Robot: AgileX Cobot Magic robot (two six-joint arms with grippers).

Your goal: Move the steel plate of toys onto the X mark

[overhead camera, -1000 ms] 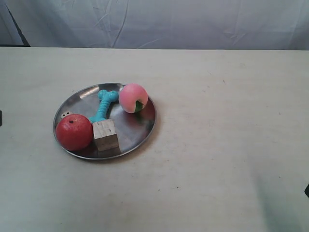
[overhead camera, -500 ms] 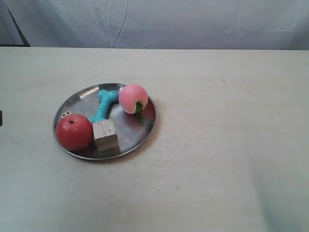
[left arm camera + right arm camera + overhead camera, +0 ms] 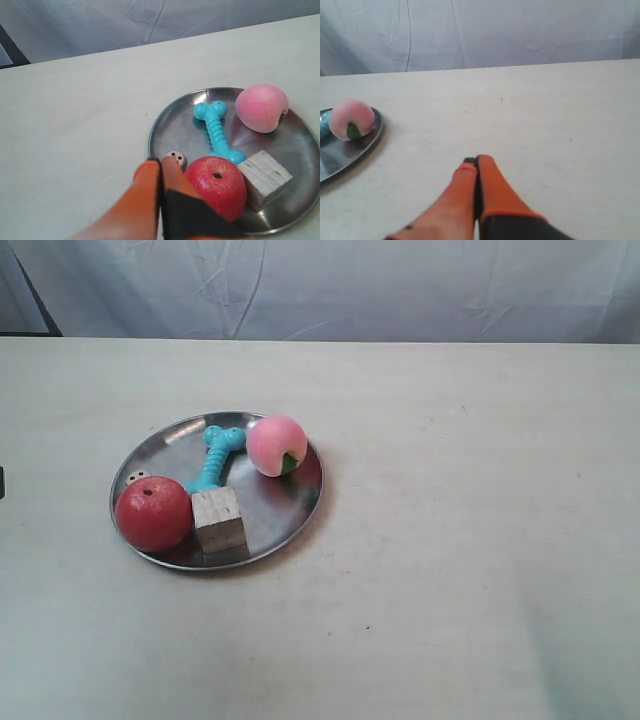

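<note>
Holding red fruit (image 3: pixel 153 513), peach (image 3: pixel 276 444), bone (image 3: pixel 217 455), cube (image 3: pixel 219 520), die (image 3: pixel 175 159): steel plate (image 3: pixel 290 502); left gripper (image 3: pixel 160 162), right gripper (image 3: pixel 476 161) closed, empty.

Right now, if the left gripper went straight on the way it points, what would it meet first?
Probably the near rim of the plate, by the die; both sit just past the shut left gripper. Its height is unclear, so it might pass over them.

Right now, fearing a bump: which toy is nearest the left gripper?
The dotted die, small and pale, at the plate rim beside the shut left gripper; the red fruit comes next.
</note>
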